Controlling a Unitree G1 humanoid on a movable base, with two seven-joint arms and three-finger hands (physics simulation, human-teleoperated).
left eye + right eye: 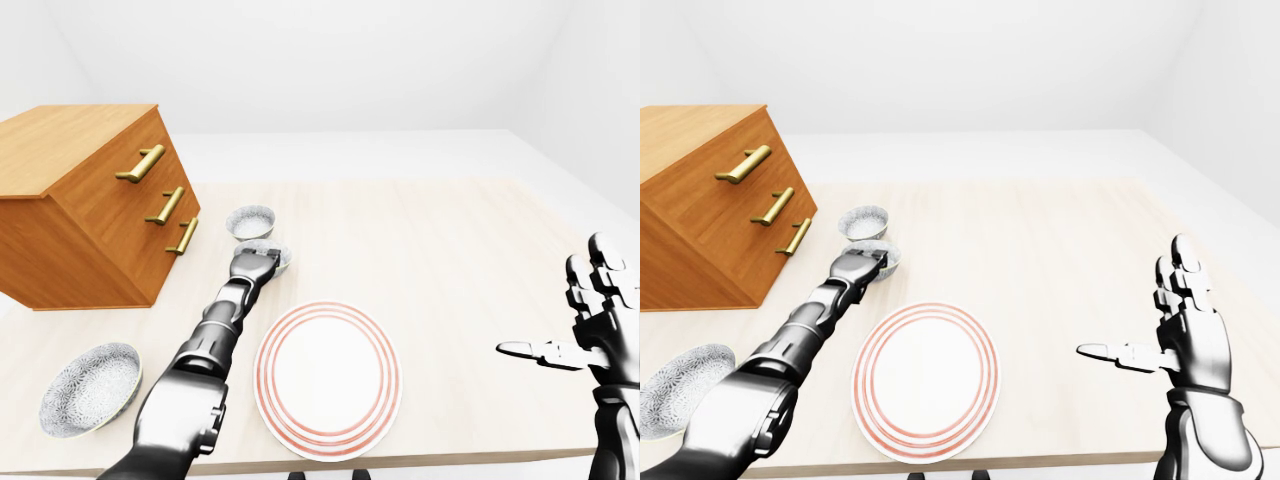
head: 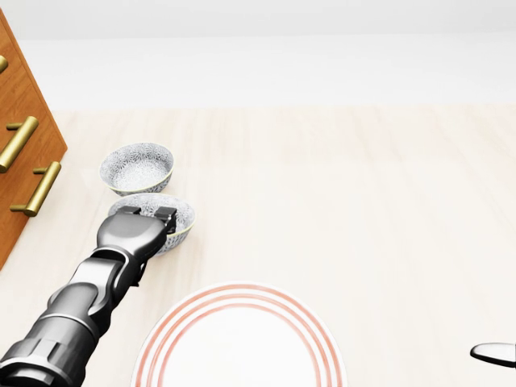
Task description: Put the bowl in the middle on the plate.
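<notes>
Bowl point(image 2: 181, 216), middle of three, sits on counter point(image 2: 363, 210) just up-left of plate point(image 2: 239, 343) in head view, not on it yet. We see left hand point(image 2: 142, 230) on its near rim, fingers point(image 2: 165, 215) hooked inside; clamped or not, we cannot tell. Right hand point(image 1: 1185, 325) is spread wide and holds nothing. Risk: a rim-only grip may slip or tip the bowl on lifting, and a sideways nudge could knock the far bowl point(image 2: 136, 167) just beside it.

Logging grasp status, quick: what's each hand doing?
Left hand: closed on the middle bowl, at its rim.
Right hand: open, empty.
</notes>
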